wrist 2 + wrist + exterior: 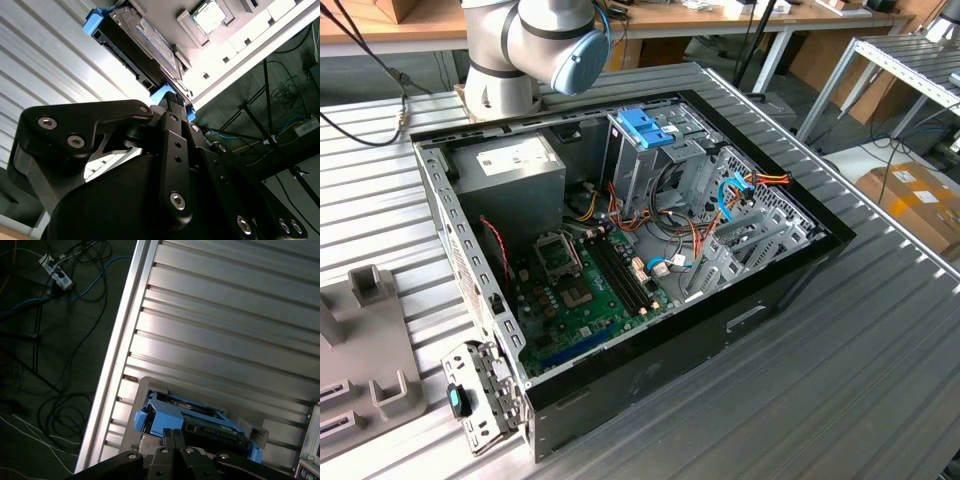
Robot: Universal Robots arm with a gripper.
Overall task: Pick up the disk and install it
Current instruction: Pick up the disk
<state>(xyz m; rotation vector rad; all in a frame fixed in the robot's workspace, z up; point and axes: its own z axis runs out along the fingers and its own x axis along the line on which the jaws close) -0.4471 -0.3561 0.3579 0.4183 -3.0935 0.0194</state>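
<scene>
We see the gripper (173,432) with its two fingers pressed together, tips right at the blue end rail of the disk (200,416); we cannot tell whether they touch it. In the second wrist view the gripper (175,100) meets the same blue edge. The disk (147,42) stands on edge in a grey tray (142,386) on the ribbed metal table (225,315). In the exterior view the open computer case (760,300) lies on its side, the drive cage (645,150) upright inside it.
</scene>
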